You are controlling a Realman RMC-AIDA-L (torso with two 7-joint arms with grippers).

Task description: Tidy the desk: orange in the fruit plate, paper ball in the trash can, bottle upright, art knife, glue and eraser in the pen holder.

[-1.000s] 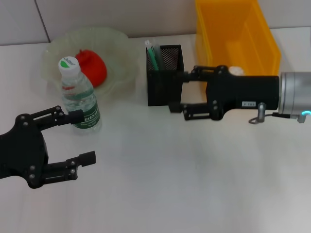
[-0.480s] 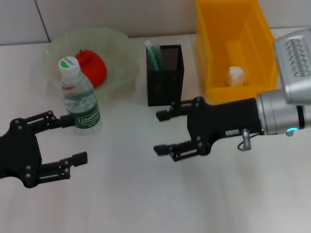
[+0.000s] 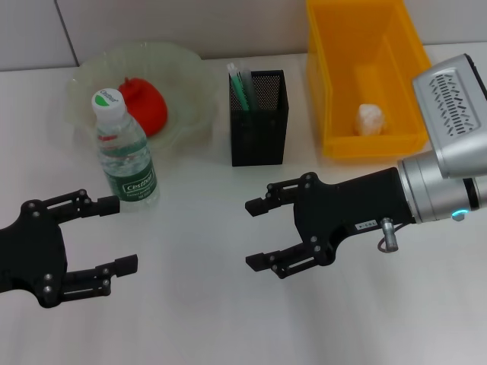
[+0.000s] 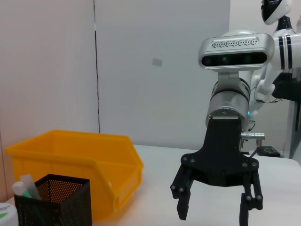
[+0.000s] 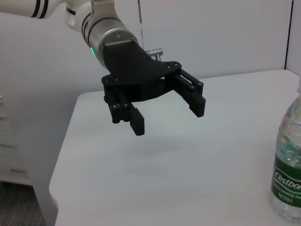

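This looks like a robot lab or test room set up as an office desk. A plain white tabletop stands against bare pale wall panels. My own white arms reach over the desk, and a white drawer cabinet sits beside the desk.

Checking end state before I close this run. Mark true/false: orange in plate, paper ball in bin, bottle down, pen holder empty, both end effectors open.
1. The orange lies in the fruit plate: true.
2. The paper ball is in the trash can: true.
3. The bottle lies on its side: false, it stands upright.
4. The pen holder is empty: false, items stick out.
5. The left end effector and right end effector are open, holding nothing: true.
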